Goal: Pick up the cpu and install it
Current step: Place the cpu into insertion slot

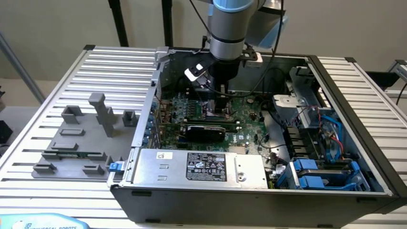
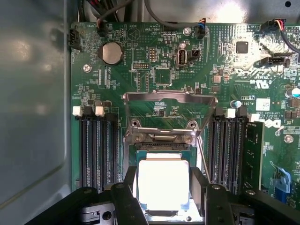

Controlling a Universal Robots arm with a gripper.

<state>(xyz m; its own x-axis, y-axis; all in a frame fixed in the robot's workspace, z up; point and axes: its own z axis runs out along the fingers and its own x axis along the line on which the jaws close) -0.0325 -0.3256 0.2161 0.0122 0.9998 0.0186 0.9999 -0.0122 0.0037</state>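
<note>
The cpu point(image 2: 163, 183), a small square chip with a bright silvery top, sits between my gripper's point(image 2: 163, 190) two black fingers point(image 2: 125, 197), which press against its two opposite sides. It hangs right over the dark socket point(image 2: 161, 139) on the green motherboard point(image 2: 154, 70), whose metal load plate point(image 2: 169, 97) is flipped up and open. In the exterior view the arm reaches straight down into the grey computer case point(image 1: 356, 143), with the gripper point(image 1: 216, 100) low over the board point(image 1: 245, 129). Whether the chip rests in the socket I cannot tell.
Black memory slots point(image 2: 96, 150) flank the socket, with one green memory stick point(image 2: 253, 154) seated beside it. A silver power supply point(image 1: 203, 167) and blue drive bays point(image 1: 318, 174) fill the case's near side. A grey parts fixture point(image 1: 83, 138) stands at the exterior view's left.
</note>
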